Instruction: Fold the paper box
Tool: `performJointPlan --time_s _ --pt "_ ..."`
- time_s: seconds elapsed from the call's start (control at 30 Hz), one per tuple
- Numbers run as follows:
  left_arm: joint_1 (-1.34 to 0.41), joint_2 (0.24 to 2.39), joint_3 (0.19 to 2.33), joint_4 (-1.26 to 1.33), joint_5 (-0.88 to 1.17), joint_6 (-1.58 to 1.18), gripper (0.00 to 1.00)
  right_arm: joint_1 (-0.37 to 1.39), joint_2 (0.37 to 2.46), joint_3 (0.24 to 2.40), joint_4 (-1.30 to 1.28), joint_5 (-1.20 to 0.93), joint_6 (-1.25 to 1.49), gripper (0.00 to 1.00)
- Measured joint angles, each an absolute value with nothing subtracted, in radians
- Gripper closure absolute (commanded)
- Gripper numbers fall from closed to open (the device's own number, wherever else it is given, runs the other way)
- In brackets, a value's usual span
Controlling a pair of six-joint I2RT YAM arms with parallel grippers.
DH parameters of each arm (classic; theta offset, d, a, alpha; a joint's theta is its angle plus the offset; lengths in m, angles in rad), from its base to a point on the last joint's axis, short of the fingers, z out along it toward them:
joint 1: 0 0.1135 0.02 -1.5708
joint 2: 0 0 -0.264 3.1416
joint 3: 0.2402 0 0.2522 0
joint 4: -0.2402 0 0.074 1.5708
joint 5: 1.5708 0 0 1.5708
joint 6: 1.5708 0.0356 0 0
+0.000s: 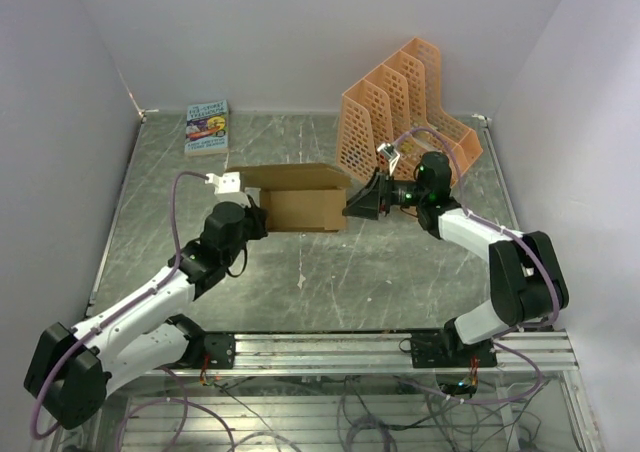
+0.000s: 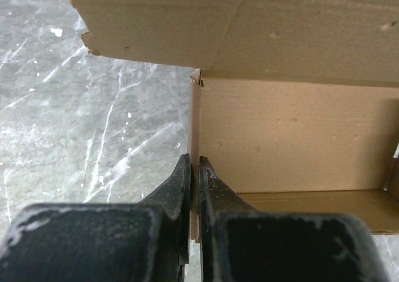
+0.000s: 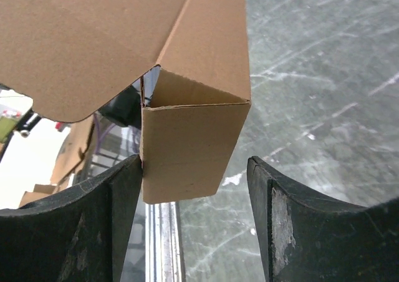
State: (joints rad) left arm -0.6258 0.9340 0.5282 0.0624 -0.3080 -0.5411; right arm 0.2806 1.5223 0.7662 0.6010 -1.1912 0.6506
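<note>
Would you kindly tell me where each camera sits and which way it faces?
Top external: above and behind, looking down at the table; left arm, right arm show.
Left wrist: faces the paper box wall; left gripper shut on it.
Right wrist: faces the box's end; right gripper open around it.
All share the box.

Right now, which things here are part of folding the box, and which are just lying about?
Part of the job: box, left pincer clamped on its wall, right pincer open around its end flap.
Lying about: rack, book, both farther back.
</note>
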Motion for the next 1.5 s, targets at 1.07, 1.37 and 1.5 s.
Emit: performJointPlan --time_s 1.07,1.37,1.5 --pt "-0.923 1.269 0.712 -0.126 -0.713 -0.810 0.93 0.465 1.575 0.892 0.059 -0.366 0.208 0.60" --pt "-0.936 1.300 0.714 -0.125 -0.726 -0.847 0.91 0.487 1.640 0.903 0.031 -0.279 0.147 0.60" --pt "-0.938 1.307 0.714 -0.125 -0.733 -0.850 0.90 0.490 1.642 0.913 0.023 -0.270 0.129 0.59"
